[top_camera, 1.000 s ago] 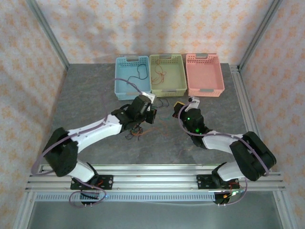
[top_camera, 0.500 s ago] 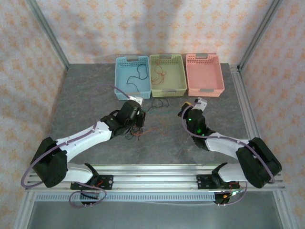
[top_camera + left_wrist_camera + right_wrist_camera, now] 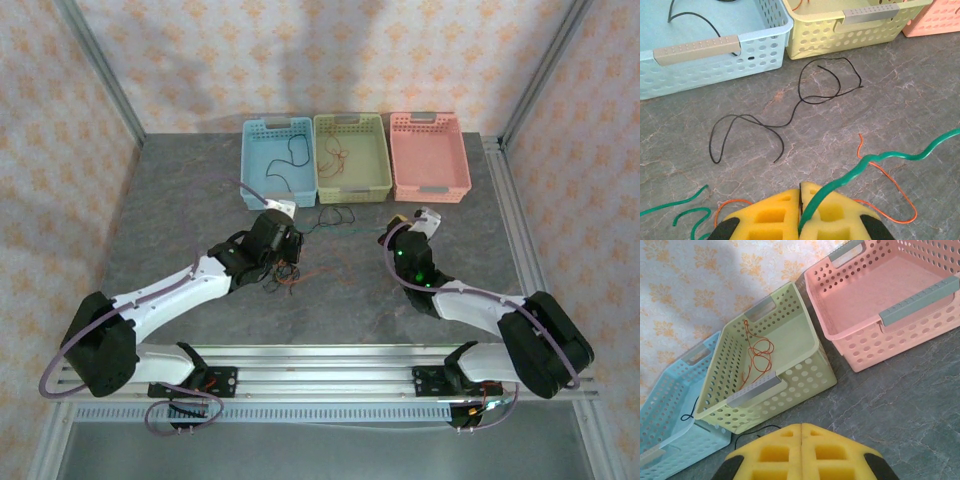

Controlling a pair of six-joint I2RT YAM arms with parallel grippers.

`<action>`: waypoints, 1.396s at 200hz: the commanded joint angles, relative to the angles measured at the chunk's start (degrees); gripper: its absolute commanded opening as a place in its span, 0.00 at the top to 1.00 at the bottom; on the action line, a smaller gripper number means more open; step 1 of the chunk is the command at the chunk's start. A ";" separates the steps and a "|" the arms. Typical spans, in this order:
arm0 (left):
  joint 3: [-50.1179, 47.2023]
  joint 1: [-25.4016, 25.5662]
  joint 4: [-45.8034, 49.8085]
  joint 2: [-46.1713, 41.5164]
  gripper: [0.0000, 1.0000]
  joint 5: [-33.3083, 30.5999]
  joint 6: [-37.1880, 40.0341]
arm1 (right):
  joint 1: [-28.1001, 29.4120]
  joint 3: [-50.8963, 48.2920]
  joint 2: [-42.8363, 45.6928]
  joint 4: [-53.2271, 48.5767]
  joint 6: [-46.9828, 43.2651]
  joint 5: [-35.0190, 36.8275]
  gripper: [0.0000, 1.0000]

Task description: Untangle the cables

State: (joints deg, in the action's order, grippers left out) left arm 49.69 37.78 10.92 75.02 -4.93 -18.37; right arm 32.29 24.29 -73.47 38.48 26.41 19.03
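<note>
Bases of both arms sit at the near edge of the surface (image 3: 180, 190). Each arm stretches forward and low, the left angling rightward and the right leftward. The left pincer (image 3: 801, 192) has its yellow pads clamped on the green cable (image 3: 890, 156), which snakes away to the right until the frame edge cuts it off. An orange cable (image 3: 890, 182) loops on the surface just beside it. The right pincer (image 3: 801, 432) is pressed together, pads flush. Beyond, a black cable (image 3: 805, 97) lies in loose curves, its long axis left to right, just before the blue basket (image 3: 715, 65) and yellow-green basket (image 3: 840, 35). Farther back, a black wire (image 3: 695, 17) lies in the blue basket and an orange wire (image 3: 757, 357) in the yellow-green one. The pink basket (image 3: 890, 340) stands at the right, partly cropped.
</note>
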 commanded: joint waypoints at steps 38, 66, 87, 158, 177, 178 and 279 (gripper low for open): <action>-2.65 -1.73 0.17 -1.69 1.00 -1.74 -0.84 | -2.87 -1.61 4.01 1.33 -1.46 1.40 1.00; -3.27 -1.67 -0.97 -3.19 0.48 0.12 -1.24 | -2.83 1.36 7.98 -3.02 -3.26 2.15 1.00; -4.53 -1.56 -1.78 -6.80 0.28 -0.05 -1.74 | -2.94 5.52 9.98 -8.24 -4.85 5.03 1.00; -11.04 -1.48 -5.72 -19.71 0.16 -7.25 -3.69 | -11.72 25.61 0.04 -19.05 -5.48 10.03 1.00; -12.13 -1.40 -7.42 -21.51 0.15 -5.87 -3.61 | -13.72 29.92 -3.30 -20.89 -5.06 9.58 1.00; -12.24 -1.40 -7.50 -21.55 0.15 -5.70 -3.61 | -13.82 30.11 -3.45 -20.98 -5.01 9.47 1.00; -11.49 -1.03 -7.23 -20.40 0.15 -4.74 -3.13 | -21.39 45.94 -19.95 -18.47 -5.32 22.31 1.00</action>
State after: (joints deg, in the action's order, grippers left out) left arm 37.74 36.64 4.01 54.06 -8.01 -21.15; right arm 12.88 65.65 -89.91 18.44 21.63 34.28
